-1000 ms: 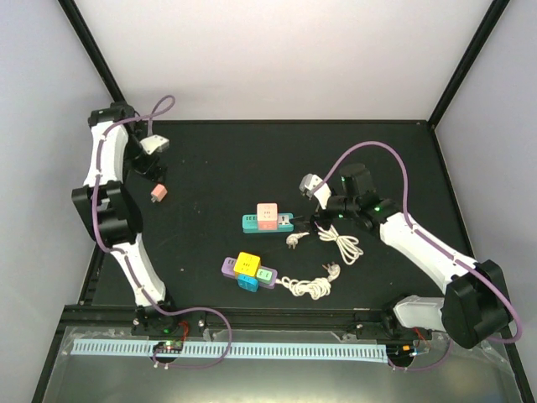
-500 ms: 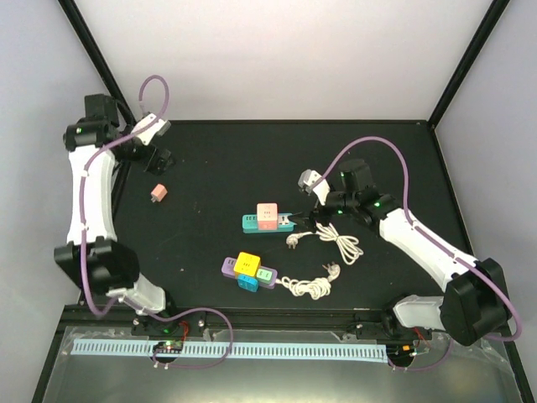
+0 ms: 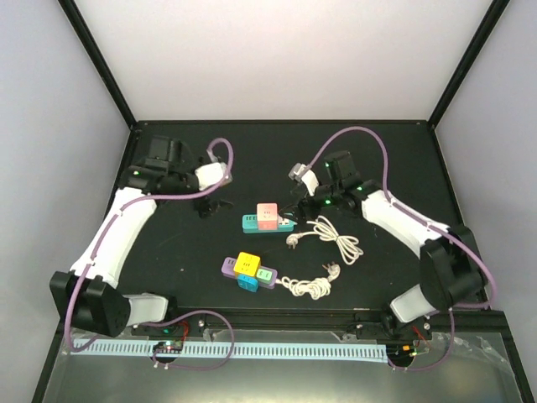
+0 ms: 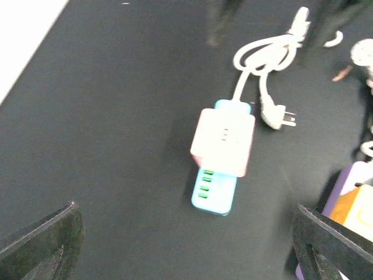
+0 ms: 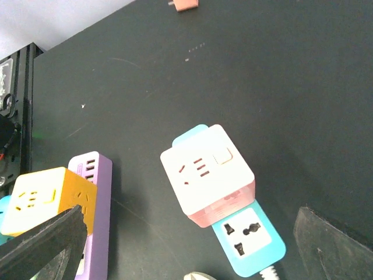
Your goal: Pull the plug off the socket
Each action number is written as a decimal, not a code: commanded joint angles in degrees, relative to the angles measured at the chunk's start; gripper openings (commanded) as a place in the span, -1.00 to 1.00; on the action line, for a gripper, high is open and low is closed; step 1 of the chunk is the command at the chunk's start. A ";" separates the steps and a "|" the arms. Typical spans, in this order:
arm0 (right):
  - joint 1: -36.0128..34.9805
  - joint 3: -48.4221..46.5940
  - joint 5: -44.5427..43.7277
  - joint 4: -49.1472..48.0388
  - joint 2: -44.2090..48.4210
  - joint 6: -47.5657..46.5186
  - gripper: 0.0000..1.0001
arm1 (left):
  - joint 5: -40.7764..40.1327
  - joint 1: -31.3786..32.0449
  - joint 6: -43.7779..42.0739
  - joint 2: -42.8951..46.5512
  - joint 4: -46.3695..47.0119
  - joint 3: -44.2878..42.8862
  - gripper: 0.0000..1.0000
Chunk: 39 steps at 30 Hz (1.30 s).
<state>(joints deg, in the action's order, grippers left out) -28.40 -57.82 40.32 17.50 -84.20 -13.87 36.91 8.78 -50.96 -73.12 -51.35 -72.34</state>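
Well, both pincers stand wide open and hold nothing; my left pincer [image 4: 186, 236] hangs over bare bench [image 4: 105, 116] just short of the teal socket strip [image 4: 213, 193]; my right pincer [image 5: 186, 248] hovers above the strip's other end, touching nothing; the pink cube plug [image 4: 223, 142] sits on that strip, mid-bench; it hides the strip's middle, so I cannot see its pins; the purple strip [image 4: 356, 181] is blurred and cut off at the left wrist view's edge.

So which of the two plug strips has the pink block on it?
The teal strip carries the pink block, alone on it. The purple strip holds a yellow block and a blue block instead.
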 commanded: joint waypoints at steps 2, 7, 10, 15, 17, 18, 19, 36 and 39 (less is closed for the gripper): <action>0.32 -3.80 3.10 2.56 -6.52 7.10 1.00 | 1.44 6.24 -5.44 -2.16 7.21 4.02 0.98; 1.07 -5.50 6.44 3.35 -10.36 8.27 1.00 | -0.07 9.93 -6.08 -7.55 7.54 3.11 0.97; 2.33 -6.07 9.37 2.98 -12.79 10.44 1.00 | -1.67 11.61 -6.41 -10.23 8.92 3.25 0.98; 5.39 -7.89 15.10 5.77 -17.98 12.27 0.97 | -2.58 13.24 -5.73 -14.15 10.10 2.71 0.98; 6.45 -7.60 17.44 5.56 -19.28 13.60 0.87 | -3.85 14.10 -5.86 -15.21 10.67 3.17 0.98; 6.82 -7.32 18.62 5.07 -19.83 15.01 0.84 | -4.40 14.74 -5.85 -15.67 10.87 3.36 0.98; 7.05 -6.91 19.80 4.45 -20.33 16.06 0.81 | -4.80 15.22 -5.78 -16.12 11.10 3.65 0.97; 7.02 -4.32 24.47 -3.10 -25.83 26.04 -0.32 | -11.27 20.40 -4.30 -21.98 13.53 2.69 0.95; 6.75 -4.39 24.05 -3.82 -26.24 26.78 -0.48 | -11.88 20.82 -3.97 -22.57 14.47 2.73 0.95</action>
<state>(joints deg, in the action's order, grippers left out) -21.23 -62.48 63.13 15.88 -109.75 10.57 26.61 28.69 -55.27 -94.76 -38.96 -68.10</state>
